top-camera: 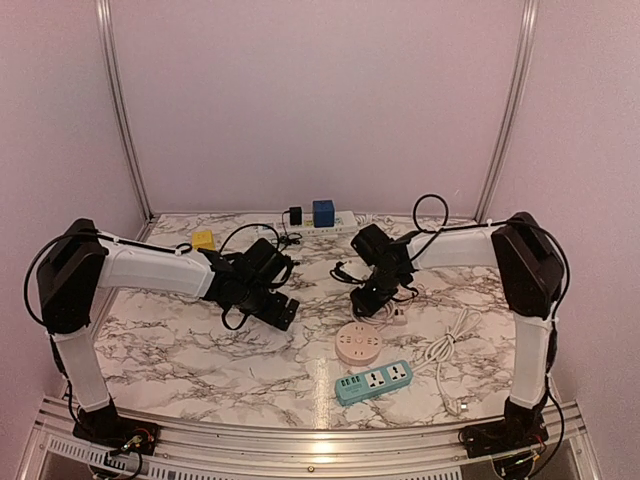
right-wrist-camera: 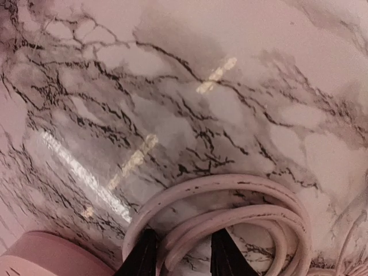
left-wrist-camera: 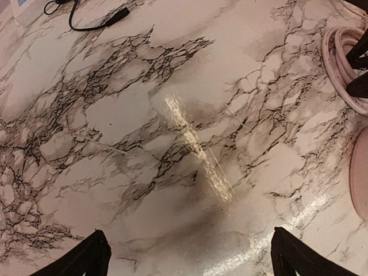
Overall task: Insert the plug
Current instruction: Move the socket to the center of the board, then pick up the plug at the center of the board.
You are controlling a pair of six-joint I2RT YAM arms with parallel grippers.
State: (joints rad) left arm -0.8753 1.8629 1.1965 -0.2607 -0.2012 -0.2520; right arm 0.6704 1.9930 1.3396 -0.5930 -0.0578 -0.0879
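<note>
A white cable (right-wrist-camera: pixel 230 192) lies in loops on the marble table (top-camera: pixel 200 350). My right gripper (right-wrist-camera: pixel 183 256) is down on it, and its two black fingers are closing in with cable strands between them. In the top view the right gripper (top-camera: pixel 368 303) sits just behind a round pink socket (top-camera: pixel 357 343). The plug itself is just to the right of the gripper. A teal power strip (top-camera: pixel 374 381) lies in front of the pink socket. My left gripper (top-camera: pixel 283 312) hovers over bare marble, wide open and with nothing in it (left-wrist-camera: pixel 190 256).
A white power strip (top-camera: pixel 320 226) lies along the back wall, carrying a blue adapter (top-camera: pixel 323 212) and a black one (top-camera: pixel 294 215). A yellow block (top-camera: pixel 203 240) sits back left. More white cable (top-camera: pixel 450 345) trails on the right. A black lead (left-wrist-camera: pixel 92 20) lies beyond the left gripper.
</note>
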